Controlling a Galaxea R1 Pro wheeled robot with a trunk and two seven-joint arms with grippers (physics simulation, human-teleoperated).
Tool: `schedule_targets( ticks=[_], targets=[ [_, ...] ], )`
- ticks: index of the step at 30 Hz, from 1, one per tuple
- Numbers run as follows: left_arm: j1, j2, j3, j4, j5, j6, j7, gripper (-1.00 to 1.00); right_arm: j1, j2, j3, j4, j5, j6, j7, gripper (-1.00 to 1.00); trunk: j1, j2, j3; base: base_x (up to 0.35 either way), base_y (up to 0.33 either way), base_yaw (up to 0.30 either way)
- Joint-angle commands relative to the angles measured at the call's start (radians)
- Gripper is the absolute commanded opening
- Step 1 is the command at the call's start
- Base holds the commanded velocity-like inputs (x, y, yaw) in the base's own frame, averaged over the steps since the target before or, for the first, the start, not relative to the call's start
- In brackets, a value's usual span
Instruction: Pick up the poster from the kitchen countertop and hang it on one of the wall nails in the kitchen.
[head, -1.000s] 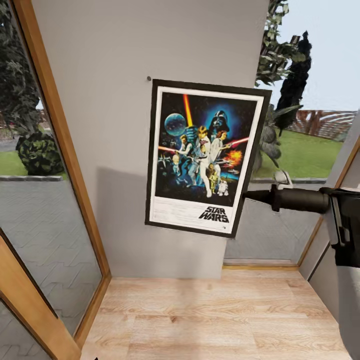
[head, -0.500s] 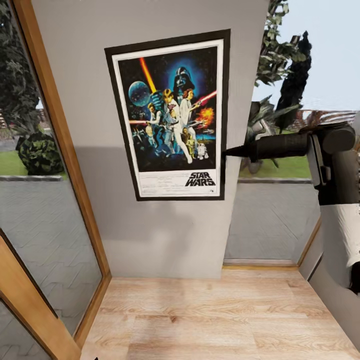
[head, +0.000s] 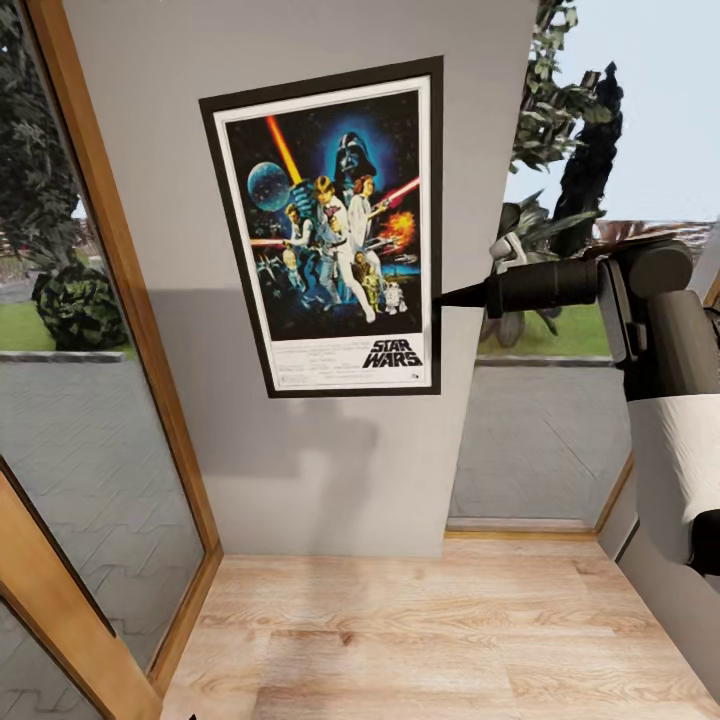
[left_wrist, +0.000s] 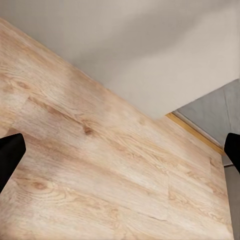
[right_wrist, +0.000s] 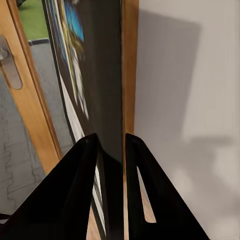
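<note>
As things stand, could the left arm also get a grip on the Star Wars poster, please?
Probably not readily: the left gripper hangs open over the wooden floor, while the Star Wars poster is high against the wall, pinched at its edge by the right gripper.

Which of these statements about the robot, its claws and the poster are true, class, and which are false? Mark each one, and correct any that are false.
1. The right claw grips the poster by its edge. True.
2. The poster hangs perfectly straight. False: it is tilted, its top leaning left in the head view.
3. The left claw is open over the wooden floor. True.
4. The poster lies flat on the floor. False: it is held up against the grey wall.
5. Trees and grass show through the windows. True.
</note>
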Motion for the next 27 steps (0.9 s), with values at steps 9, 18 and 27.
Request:
schedule_targets(
  ticks=[9, 18, 27],
  targets=[
    [-0.001, 0.000, -0.006, 0.001, 0.005, -0.006, -0.002, 1.00, -0.002, 0.000, 0.048, -0.004, 0.006, 0.009, 0.010, -1.00, 0.001, -0.002, -0.002, 0.000, 0.000, 0.000],
    [-0.001, 0.000, -0.006, 0.001, 0.005, -0.006, -0.002, 1.00, -0.002, 0.000, 0.048, -0.006, -0.001, 0.007, 0.008, -1.00, 0.001, -0.002, -0.002, 0.000, 0.000, 0.000],
    [-0.001, 0.000, -0.006, 0.001, 0.005, -0.006, -0.002, 1.00, 0.000, 0.000, -0.021, -0.001, -0.003, 0.007, 0.007, -1.00, 0.001, -0.002, -0.002, 0.000, 0.000, 0.000]
  ],
)
